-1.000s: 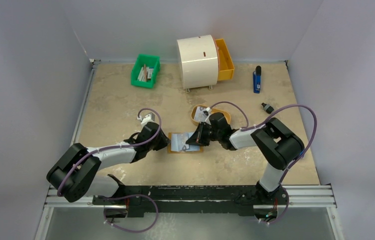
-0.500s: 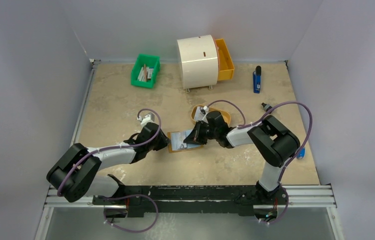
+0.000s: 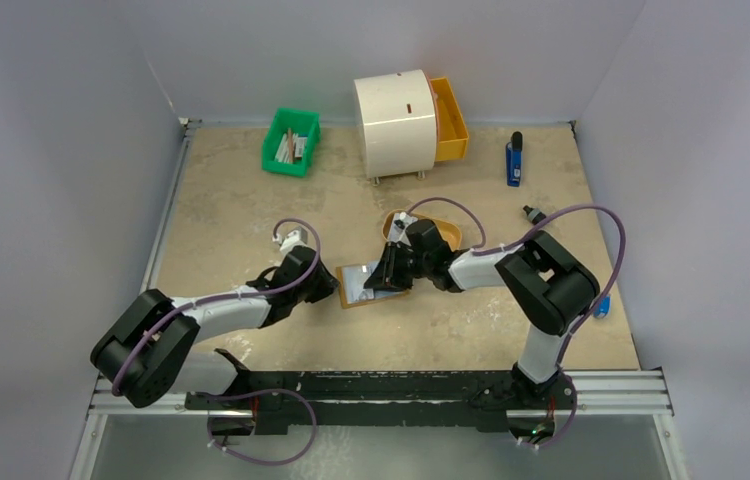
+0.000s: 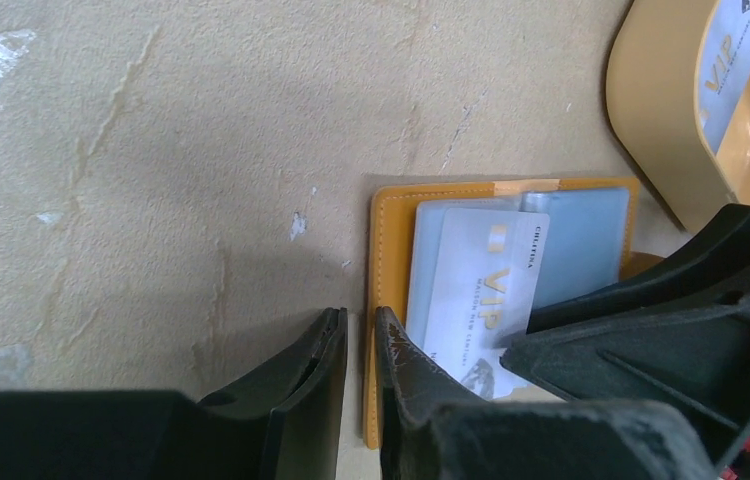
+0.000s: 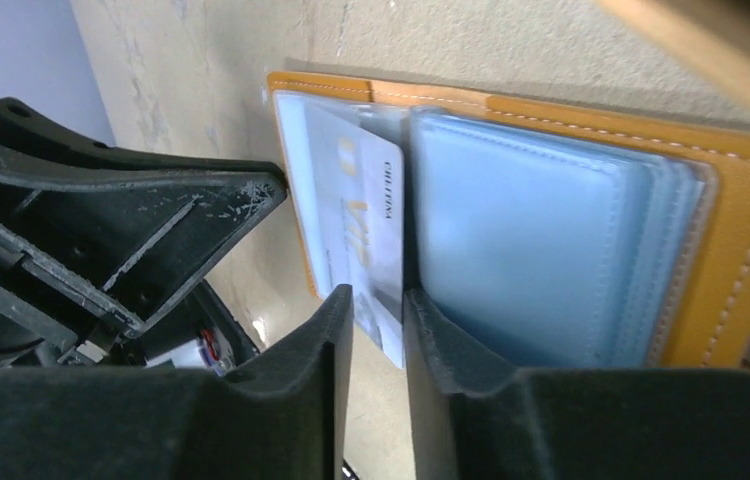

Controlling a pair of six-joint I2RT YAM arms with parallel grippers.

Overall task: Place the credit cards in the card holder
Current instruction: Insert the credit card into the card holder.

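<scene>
Right gripper (image 5: pixel 378 300): jaws a narrow slit apart, low over the open card holder (image 4: pixel 391 250). The near corner of a white card (image 5: pixel 356 200) with gold VIP print sits in the slit. Cannot tell whether either pad touches it.

Left gripper (image 4: pixel 359 315): jaws almost together, with a thin strip of table (image 4: pixel 151 150) showing between them and nothing in the gap. One fingertip (image 4: pixel 391 345) lies on the holder's orange left border. The two grippers face each other across the holder, close together.

Card holder: lies flat and opened out on the table between the grippers, pale blue sleeves (image 5: pixel 521 240) facing up. The card lies on the left-hand sleeve with its long edge against the fold. Cannot tell whether it is inside a pocket.

Just beyond the holder: oval orange tray (image 4: pixel 651 130), a second card (image 4: pixel 736 60) lying in it, partly hidden under the right arm.

Far edge of the table:
- green bin (image 3: pixel 289 168) at left
- white drum cabinet (image 3: pixel 396 122) in the centre, with an orange drawer (image 3: pixel 449 118) pulled out on its right
- blue object (image 3: pixel 514 160) further right
- small black object (image 3: pixel 534 215) a little nearer than the blue one
</scene>
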